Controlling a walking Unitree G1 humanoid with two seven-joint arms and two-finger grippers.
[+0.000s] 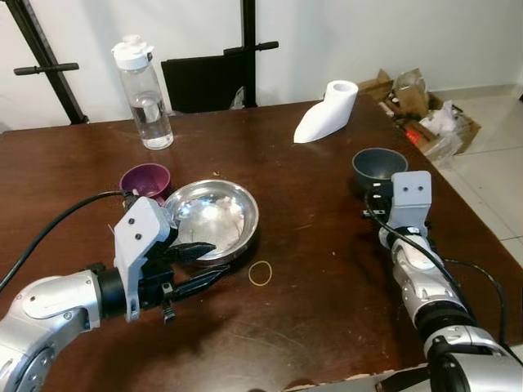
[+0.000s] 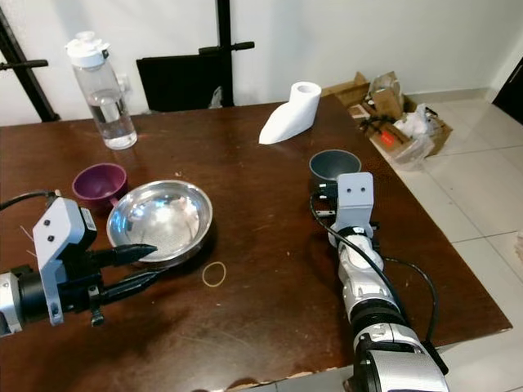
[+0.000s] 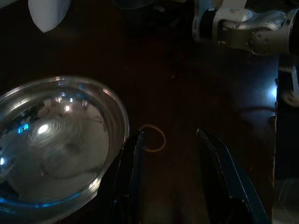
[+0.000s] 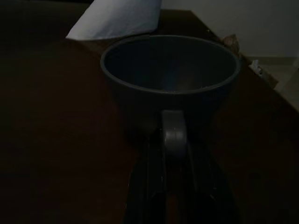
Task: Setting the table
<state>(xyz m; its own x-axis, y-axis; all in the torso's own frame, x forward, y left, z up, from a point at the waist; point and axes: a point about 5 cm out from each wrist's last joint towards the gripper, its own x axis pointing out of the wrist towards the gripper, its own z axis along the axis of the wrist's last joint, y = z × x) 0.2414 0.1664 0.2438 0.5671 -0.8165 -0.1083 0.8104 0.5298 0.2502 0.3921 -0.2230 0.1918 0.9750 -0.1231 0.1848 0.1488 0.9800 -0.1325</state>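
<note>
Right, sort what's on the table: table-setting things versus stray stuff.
For the job:
steel bowl, by the open left gripper
grey cup, handle between the right gripper fingers
purple cup

Lying about:
rubber band
water bottle
paper roll

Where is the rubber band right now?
The rubber band lies flat on the brown table, beside the steel bowl, just ahead of the left claw.
</note>
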